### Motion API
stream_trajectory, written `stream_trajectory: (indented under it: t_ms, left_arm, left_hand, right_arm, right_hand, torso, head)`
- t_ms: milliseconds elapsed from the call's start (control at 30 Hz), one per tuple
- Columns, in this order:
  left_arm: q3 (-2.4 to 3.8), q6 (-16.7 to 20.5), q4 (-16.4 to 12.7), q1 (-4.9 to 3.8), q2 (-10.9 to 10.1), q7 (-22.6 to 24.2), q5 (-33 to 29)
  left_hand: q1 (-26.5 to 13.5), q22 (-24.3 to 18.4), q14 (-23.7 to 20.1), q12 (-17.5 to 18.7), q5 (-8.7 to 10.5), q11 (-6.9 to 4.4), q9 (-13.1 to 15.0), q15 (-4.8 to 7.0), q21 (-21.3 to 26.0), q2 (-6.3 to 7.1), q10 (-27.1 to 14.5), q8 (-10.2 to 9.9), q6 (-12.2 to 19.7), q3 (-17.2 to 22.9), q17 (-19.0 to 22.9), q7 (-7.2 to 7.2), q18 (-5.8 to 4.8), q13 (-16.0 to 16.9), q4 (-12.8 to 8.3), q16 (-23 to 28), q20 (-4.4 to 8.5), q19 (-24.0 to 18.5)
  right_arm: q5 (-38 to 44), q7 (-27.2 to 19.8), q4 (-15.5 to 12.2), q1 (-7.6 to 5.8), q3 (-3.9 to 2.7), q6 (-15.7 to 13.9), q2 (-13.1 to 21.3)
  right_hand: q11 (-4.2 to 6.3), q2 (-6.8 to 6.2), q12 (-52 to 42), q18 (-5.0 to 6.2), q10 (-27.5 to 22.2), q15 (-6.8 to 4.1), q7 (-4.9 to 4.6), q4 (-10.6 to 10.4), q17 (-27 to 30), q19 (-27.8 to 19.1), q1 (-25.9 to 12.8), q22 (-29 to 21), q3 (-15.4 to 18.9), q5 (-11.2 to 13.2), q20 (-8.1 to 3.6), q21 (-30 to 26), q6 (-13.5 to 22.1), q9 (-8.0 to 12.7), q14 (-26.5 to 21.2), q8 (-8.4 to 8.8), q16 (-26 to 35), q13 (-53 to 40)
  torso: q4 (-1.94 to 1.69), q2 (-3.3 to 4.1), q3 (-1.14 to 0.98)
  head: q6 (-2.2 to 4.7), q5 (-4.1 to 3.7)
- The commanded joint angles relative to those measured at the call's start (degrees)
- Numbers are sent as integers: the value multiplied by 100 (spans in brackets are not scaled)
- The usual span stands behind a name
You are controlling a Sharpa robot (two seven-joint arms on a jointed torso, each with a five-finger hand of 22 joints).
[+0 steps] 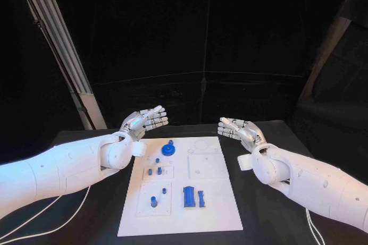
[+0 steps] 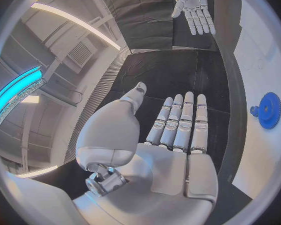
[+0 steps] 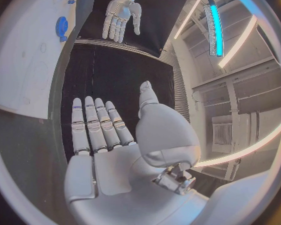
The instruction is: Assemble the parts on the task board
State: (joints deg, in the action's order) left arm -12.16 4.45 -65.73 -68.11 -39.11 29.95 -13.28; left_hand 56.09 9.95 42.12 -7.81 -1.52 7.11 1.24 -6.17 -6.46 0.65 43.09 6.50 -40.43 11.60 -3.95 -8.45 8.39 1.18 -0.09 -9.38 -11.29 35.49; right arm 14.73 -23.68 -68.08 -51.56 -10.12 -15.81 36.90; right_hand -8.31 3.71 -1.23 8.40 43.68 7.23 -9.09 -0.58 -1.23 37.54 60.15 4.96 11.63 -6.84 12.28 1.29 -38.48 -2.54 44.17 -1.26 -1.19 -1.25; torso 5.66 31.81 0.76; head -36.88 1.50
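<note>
Blue parts sit scattered over the white board in the middle of the black bench: a gear at the board's twelve o'clock end, a few small pegs just below it toward the centre, another peg at about seven o'clock, and a tall block with a thinner bar just beside it near six o'clock. The left hand hovers off the board's eleven o'clock corner, palm facing back toward me, fingers straight and spread, holding nothing; the right hand mirrors it off the one o'clock corner, equally flat and bare. Neither touches the board or any part. Whether the pieces are already seated in their places or only lying loose is too small to tell, so this pose fits both a pause ahead of picking parts and a pause once fitting is over. Any reach toward the small pegs would, I judge, call for a fine pinch and a careful descent.
</note>
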Motion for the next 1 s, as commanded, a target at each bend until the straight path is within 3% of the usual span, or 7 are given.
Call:
stream_trajectory:
  t_ms: [33, 300, 333, 400, 433, 633, 1000]
  left_arm:
    - [75, 399, -177, 45, -41, 10, 151]
    - [486, 1683, -985, 315, -227, 0, 575]
    - [542, 1859, -1096, 352, -253, -1, 633]
    - [685, 2307, -1378, 446, -318, -4, 781]
    - [744, 2490, -1493, 484, -344, -5, 841]
    - [1051, 3450, -2097, 686, -483, -12, 1158]
    - [1216, 3967, -2423, 795, -558, -16, 1328]
  left_hand:
    - [-1789, -317, -1343, 249, 152, -226, -124, 197, 209, -65, -1374, -205, 1290, -371, 395, 271, -252, -118, 9, 300, 360, -1132]
    - [-2868, -509, -2154, 781, 152, -711, -124, 617, 646, -65, -2201, -650, 2068, -594, 395, 434, -375, -118, 9, 477, 577, -1815]
    - [-2975, -527, -2234, 781, 152, -711, -124, 617, 646, -65, -2285, -650, 2146, -615, 395, 845, -375, -118, 9, 499, 600, -1882]
    - [-3213, -570, -2413, 781, 152, -711, -124, 617, 646, -65, -2468, -650, 2317, -664, 395, 845, -426, -118, 9, 938, 648, -2033]
    - [-3307, -586, -2484, 781, 152, -711, -124, 617, 646, -65, -2542, -650, 2386, -684, 395, 845, -839, -118, 9, 938, 667, -2092]
    - [-3824, -995, -2871, 781, 152, -711, -124, 617, 646, -65, -2939, -650, 2757, -1160, 395, 845, -839, -118, 9, 938, 1129, -2416]
    - [-4458, -995, -3349, 781, 152, -711, -124, 617, 646, -65, -3424, -650, 3213, -1160, 395, 845, -839, -118, 9, 938, 1129, -2816]
  right_arm:
    - [-210, -100, -240, -106, 74, -416, 61]
    - [-873, -369, -1263, -502, 566, -1685, 438]
    - [-953, -401, -1386, -550, 626, -1837, 483]
    - [-1130, -473, -1658, -655, 757, -2175, 584]
    - [-1192, -498, -1754, -692, 803, -2294, 619]
    - [-1443, -600, -2142, -842, 990, -2775, 762]
    - [-1473, -612, -2188, -860, 1012, -2831, 779]
  right_hand:
    - [266, -371, 123, -252, -1399, -232, 292, 58, 123, -1201, -1925, -496, -374, 219, -395, -129, 1232, 254, -1414, 126, 119, 125]
    - [423, -371, 123, -376, -2226, -723, 463, 58, 123, -1913, -3063, -496, -591, 684, -626, -129, 1962, 254, -2248, 126, 119, 125]
    - [831, -371, 123, -376, -2313, -723, 482, 58, 123, -1988, -3184, -496, -615, 684, -652, -129, 2038, 254, -2339, 126, 119, 125]
    - [831, -371, 123, -389, -2472, -723, 909, 58, 123, -2129, -3409, -496, -654, 684, -698, -129, 2182, 254, -2503, 126, 119, 125]
    - [831, -371, 123, -438, -2548, -723, 909, 58, 123, -2192, -3509, -496, -676, 684, -718, -129, 2245, 254, -2579, 126, 119, 125]
    - [831, -371, 123, -840, -2963, -723, 909, 58, 123, -2550, -4081, -496, -1163, 684, -1228, -129, 2612, 254, -2998, 126, 119, 125]
    - [831, -371, 123, -840, -3455, -723, 909, 58, 123, -2954, -4759, -496, -1163, 684, -1228, -129, 3044, 254, -3496, 126, 119, 125]
  torso:
    - [-188, -21, -25]
    - [-538, -60, -73]
    - [-553, -62, -75]
    - [-566, -63, -76]
    - [-566, -63, -76]
    - [-566, -63, -76]
    - [-566, -63, -76]
  head:
    - [74, -47]
    - [237, -142]
    - [244, -146]
    - [250, -150]
    - [250, -150]
    - [250, -150]
    - [250, -150]
